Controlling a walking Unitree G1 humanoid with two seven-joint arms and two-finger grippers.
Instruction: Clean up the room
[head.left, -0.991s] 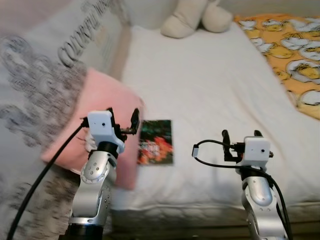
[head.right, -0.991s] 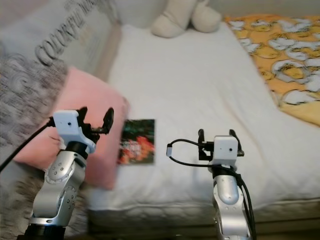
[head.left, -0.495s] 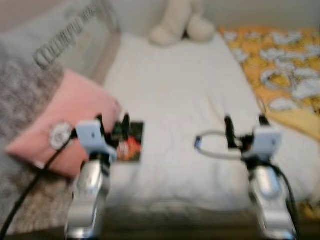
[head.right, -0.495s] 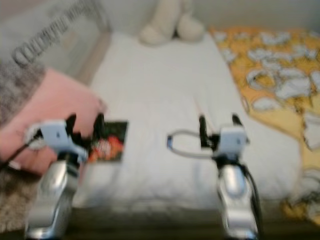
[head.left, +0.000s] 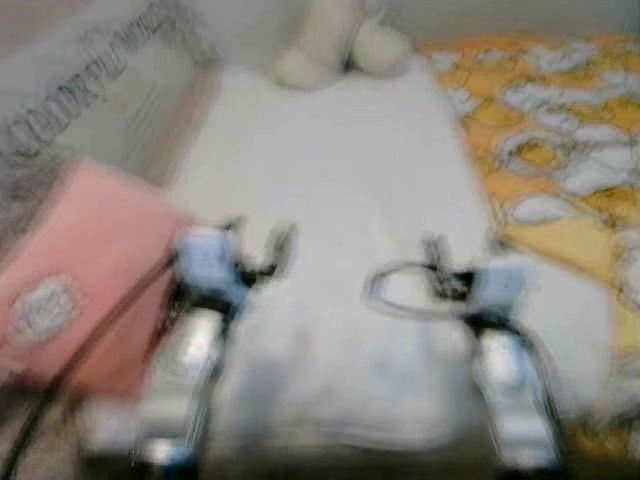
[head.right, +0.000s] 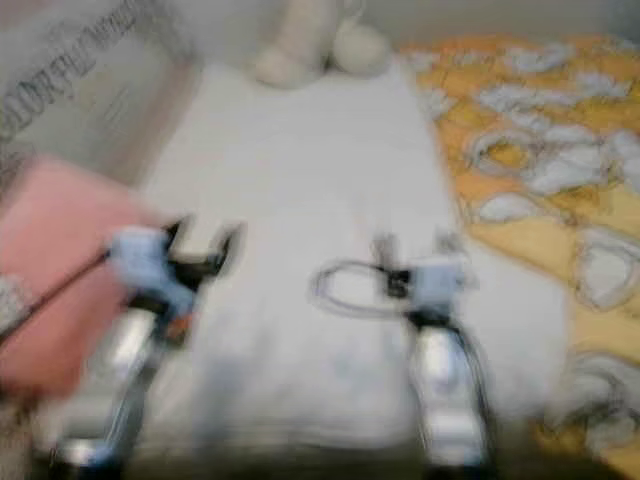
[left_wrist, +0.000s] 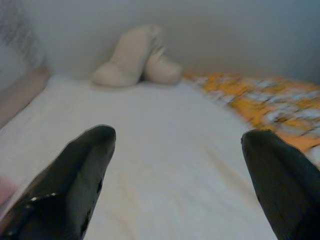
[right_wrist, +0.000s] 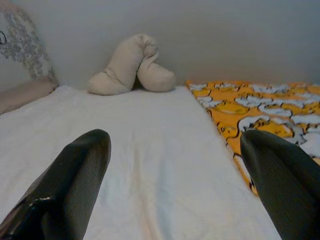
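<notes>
The blurred head views show a bed (head.left: 340, 180) with a white sheet, an orange patterned blanket (right_wrist: 260, 107) along its right side, a pink pillow (head.left: 70, 280) at its left edge and a cream plush toy (right_wrist: 131, 65) at its far end. Both arms reach over the near edge, the left pincer (left_wrist: 180, 170) and right pincer (right_wrist: 175, 170) both spread wide and empty above the bare sheet.

View swings, left arm covers the book

The head camera has panned and blurred; the left gripper (head.left: 262, 243) now sits over where the book lay, its fingers (left_wrist: 75, 170) spread, the pink pillow (head.left: 70, 290) beside them.
</notes>
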